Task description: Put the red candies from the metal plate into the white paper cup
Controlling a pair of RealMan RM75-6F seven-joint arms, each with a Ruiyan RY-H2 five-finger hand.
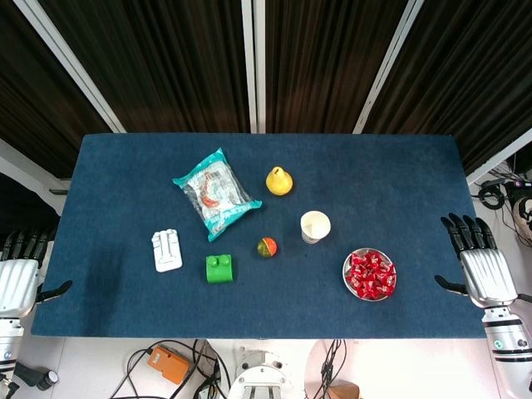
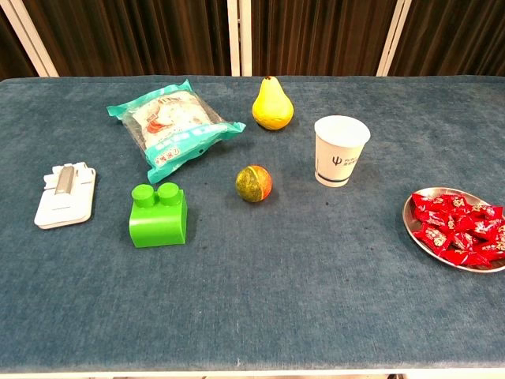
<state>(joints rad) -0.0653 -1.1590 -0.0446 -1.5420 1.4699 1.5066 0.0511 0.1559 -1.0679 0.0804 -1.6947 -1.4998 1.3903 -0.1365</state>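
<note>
A round metal plate (image 1: pixel 347 278) (image 2: pixel 409 219) heaped with red wrapped candies (image 1: pixel 371 274) (image 2: pixel 458 227) sits near the table's front right. The white paper cup (image 1: pixel 315 226) (image 2: pixel 341 150) stands upright and empty-looking just behind and left of the plate. My right hand (image 1: pixel 480 262) hovers off the table's right edge, beside the plate, fingers extended and holding nothing. My left hand (image 1: pixel 18 278) rests off the left edge, fingers apart and empty. Neither hand shows in the chest view.
On the blue cloth lie a teal snack bag (image 1: pixel 215 193) (image 2: pixel 170 126), a yellow pear (image 1: pixel 279 180) (image 2: pixel 272 105), a red-green ball (image 1: pixel 267 247) (image 2: pixel 253 183), a green block (image 1: pixel 219 268) (image 2: pixel 158 215) and a white clip-like object (image 1: pixel 166 249) (image 2: pixel 65 196).
</note>
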